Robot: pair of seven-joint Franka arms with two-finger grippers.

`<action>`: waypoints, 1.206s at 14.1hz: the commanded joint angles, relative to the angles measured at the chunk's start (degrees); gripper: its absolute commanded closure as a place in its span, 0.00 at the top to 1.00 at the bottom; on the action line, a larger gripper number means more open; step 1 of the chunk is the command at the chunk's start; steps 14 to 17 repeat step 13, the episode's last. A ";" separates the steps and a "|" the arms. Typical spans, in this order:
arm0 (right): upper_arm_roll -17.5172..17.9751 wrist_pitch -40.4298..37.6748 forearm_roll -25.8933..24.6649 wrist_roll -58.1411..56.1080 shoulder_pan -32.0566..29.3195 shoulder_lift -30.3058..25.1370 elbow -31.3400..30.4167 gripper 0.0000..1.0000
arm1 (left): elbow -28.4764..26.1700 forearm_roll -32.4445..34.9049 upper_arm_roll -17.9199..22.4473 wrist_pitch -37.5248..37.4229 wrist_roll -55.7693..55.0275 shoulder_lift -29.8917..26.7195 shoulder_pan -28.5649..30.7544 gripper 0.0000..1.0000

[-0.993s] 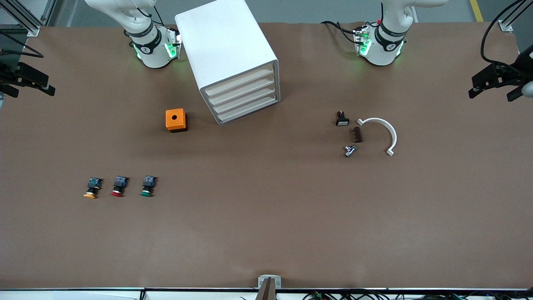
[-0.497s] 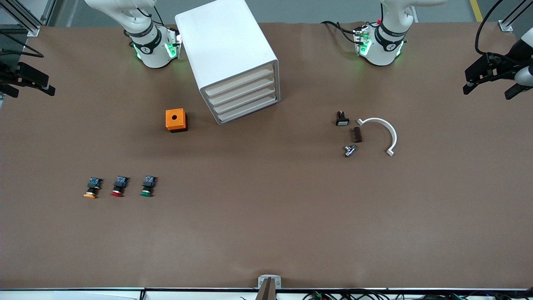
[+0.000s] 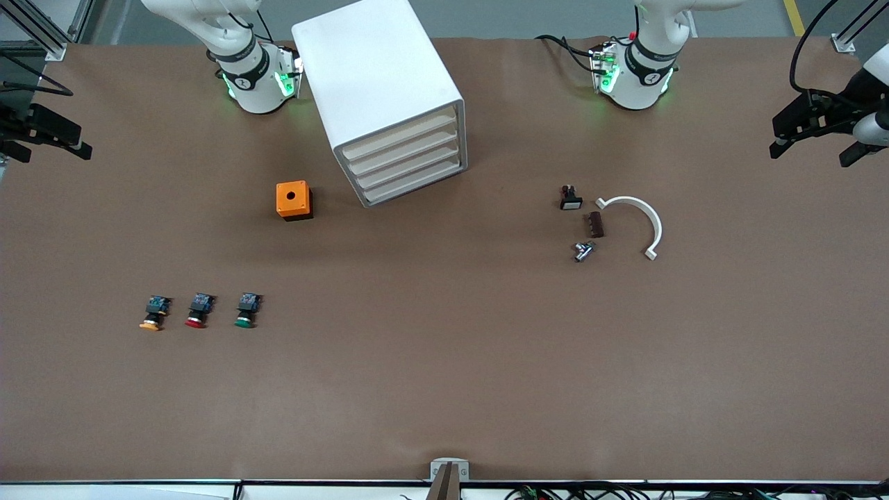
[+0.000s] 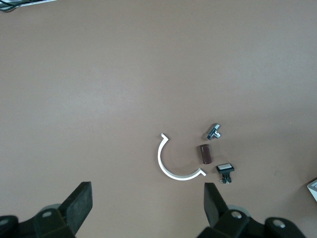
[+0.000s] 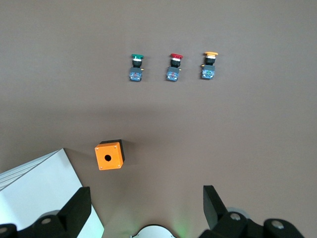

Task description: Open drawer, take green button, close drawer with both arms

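The button (image 3: 245,311) with the green cap stood nearest the front camera, in a row with the red-capped button (image 3: 198,310) and the orange-capped button (image 3: 153,313), far below and well apart from the right gripper (image 3: 43,132), which hung spread and empty over the right arm's end of the table. The row probably kept each cap easy to pick singly. Farther up, the orange box (image 3: 294,200) sat beside the cabinet (image 3: 378,97); its drawer (image 3: 408,167) was shut, stacked with three like it and facing the open table for a pull. The left gripper (image 3: 814,132), also spread and empty, hung over the left arm's end, high above the white arc (image 3: 644,219). Compared with a second earlier, it had shifted inward toward the table; the right one had not moved.
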 commanded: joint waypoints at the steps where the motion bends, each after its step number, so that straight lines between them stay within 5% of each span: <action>1: 0.21 1.19 -3.35 0.24 1.24 -1.41 -1.04 1.00 | 1.26 0.64 -0.87 -0.24 -2.40 1.05 0.17 0.99; 17: -0.32 2.52 0.15 0.24 0.28 -1.68 -1.39 1.00 | 1.88 0.82 -1.75 -0.24 -8.39 1.67 -0.18 0.99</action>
